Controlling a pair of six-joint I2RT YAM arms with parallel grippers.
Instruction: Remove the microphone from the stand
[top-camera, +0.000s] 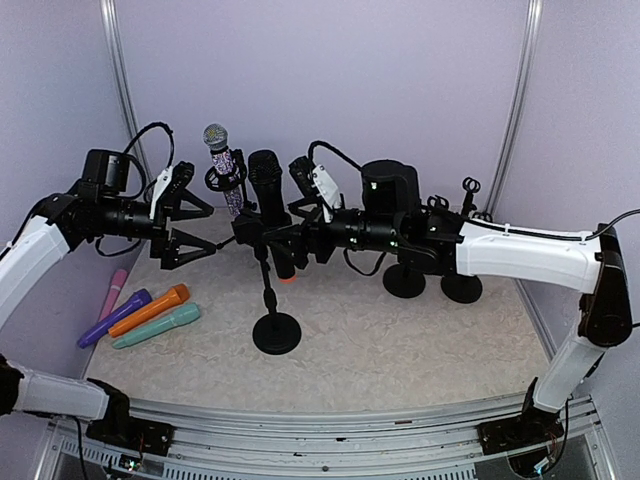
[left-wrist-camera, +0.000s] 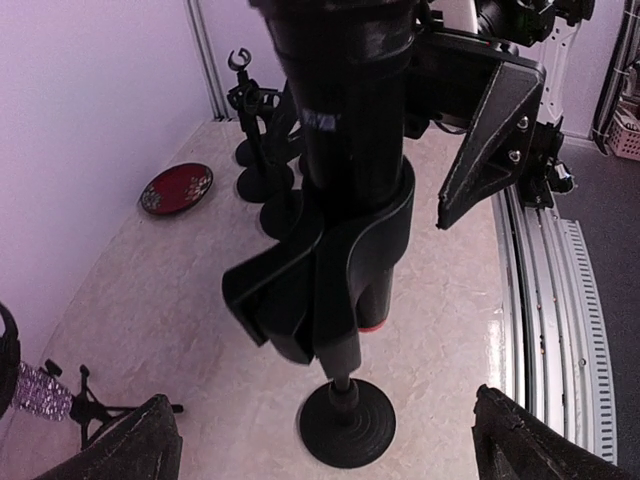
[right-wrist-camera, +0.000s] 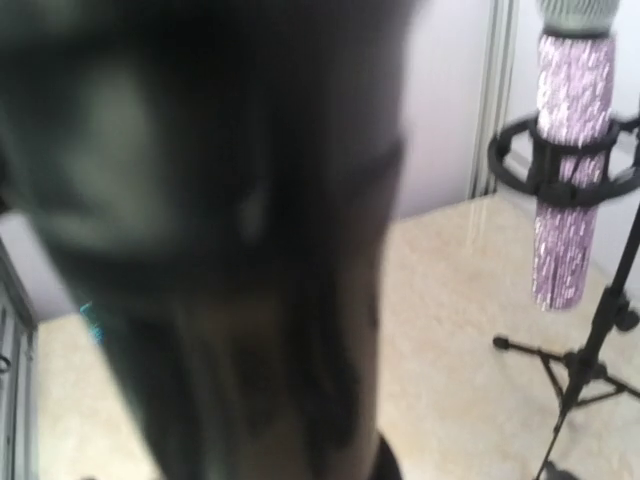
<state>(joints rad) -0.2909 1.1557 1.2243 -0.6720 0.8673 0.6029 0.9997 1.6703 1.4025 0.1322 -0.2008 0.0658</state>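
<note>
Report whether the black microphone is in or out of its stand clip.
In: the black cylindrical microphone sits in the black plastic clip atop the round-based stand.

The black microphone (right-wrist-camera: 230, 250) is blurred into a dark mass across the right wrist view, and its head is cut off at the top edge of the left wrist view. The glittery microphone (right-wrist-camera: 572, 150) is cropped likewise. From above, the right end effector (top-camera: 297, 243) is partly hidden by the black microphone, so contact cannot be judged
</note>
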